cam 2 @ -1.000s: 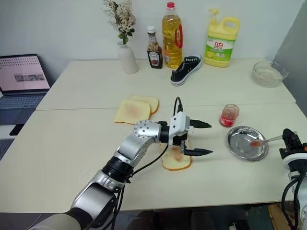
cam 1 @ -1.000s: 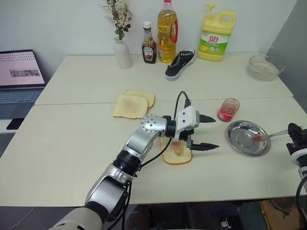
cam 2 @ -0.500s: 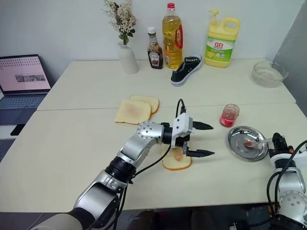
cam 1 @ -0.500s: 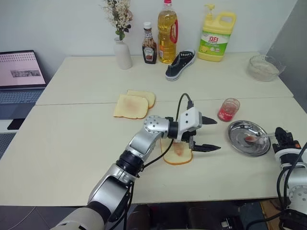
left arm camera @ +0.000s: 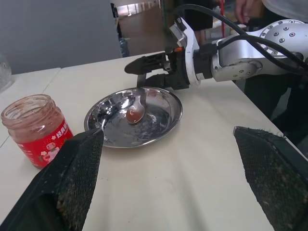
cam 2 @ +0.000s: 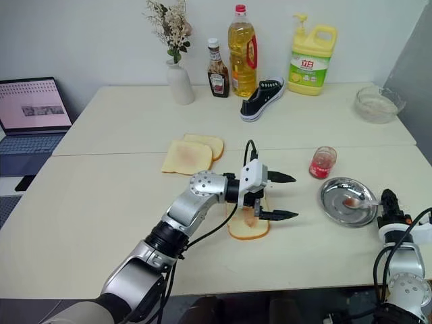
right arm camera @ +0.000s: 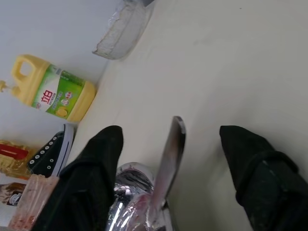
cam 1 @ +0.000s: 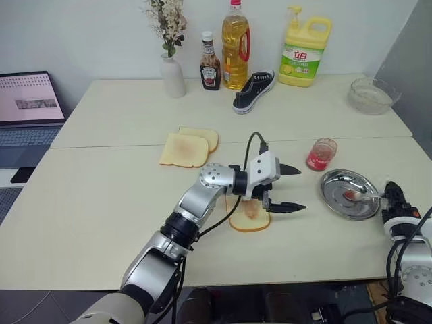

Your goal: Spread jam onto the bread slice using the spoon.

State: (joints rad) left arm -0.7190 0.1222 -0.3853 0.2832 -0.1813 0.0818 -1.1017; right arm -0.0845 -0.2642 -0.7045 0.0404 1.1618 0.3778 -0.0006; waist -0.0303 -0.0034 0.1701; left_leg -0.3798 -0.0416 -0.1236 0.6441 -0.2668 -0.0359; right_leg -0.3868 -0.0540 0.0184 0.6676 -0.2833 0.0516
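Change: the right gripper (left arm camera: 150, 72) has let go of the spoon (left arm camera: 136, 106); its jaws now stand spread, with the thin handle lying loose between them in the right wrist view
Meaning: my reading is that the spreading is over and the spoon is being put away, so the task looks all but done
Spoon: rests in the round steel dish (cam 1: 334, 196) at the near right of the table (cam 1: 101, 202), red-tinged bowl down in the dish, handle out over the right rim towards the right gripper
Bread slice: the bread slice (cam 1: 250, 219) lies near the middle of the table, close to the near edge, with a reddish-brown smear of jam (cam 1: 251, 210) on its face
Jam cup: small glass cup (cam 1: 321, 154) of red jam stands just beyond the dish, apart from it
Left gripper: the left gripper (cam 1: 290, 188) hovers over the right edge of the bread slice, jaws wide apart, holding nothing
Against a second ago: then the right gripper pinched the handle and held the spoon lifted, bowl over the dish; now the spoon is down, and the hand is lower and nearer the table edge
Unchanged: left arm, bread slice and the two toastier slices (cam 1: 187, 146) farther left
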